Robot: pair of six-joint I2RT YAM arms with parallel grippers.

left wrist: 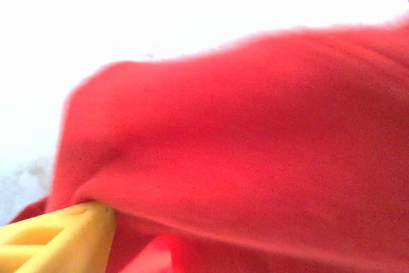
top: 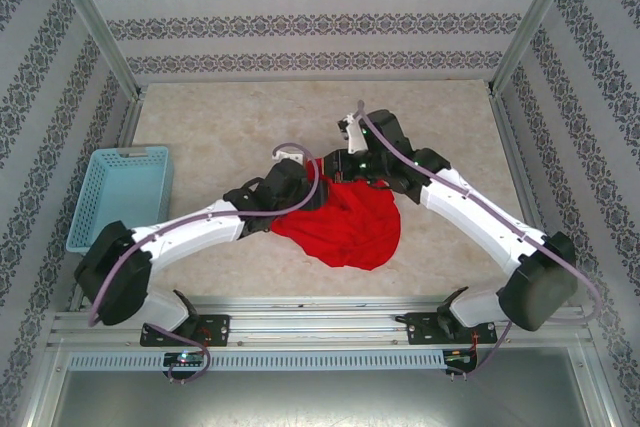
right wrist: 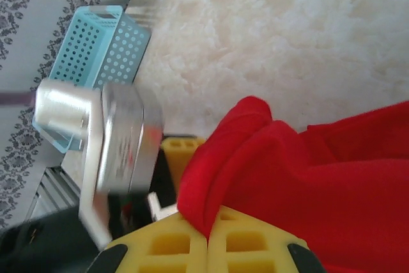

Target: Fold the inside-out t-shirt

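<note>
Right wrist view: both claws at a bunched shirt, with no fold begun.

My right gripper (right wrist: 208,238) has its yellow pads pressed together on a raised ridge of the inside-out t-shirt (right wrist: 307,177). Of my left gripper (top: 298,185) I see one yellow finger (left wrist: 57,241) tucked under a fold of red cloth, and I cannot tell whether that claw is closed. The shirt lies crumpled in a heap at the middle of the table (top: 220,117), between my two claws. I judge this the spreading step: the next move calls for lifting and drawing the two holds apart until the cloth lies flat. Farther off, at the left edge and well apart from the shirt, the light blue mesh basket (top: 120,192) holds nothing that I can see.
</note>
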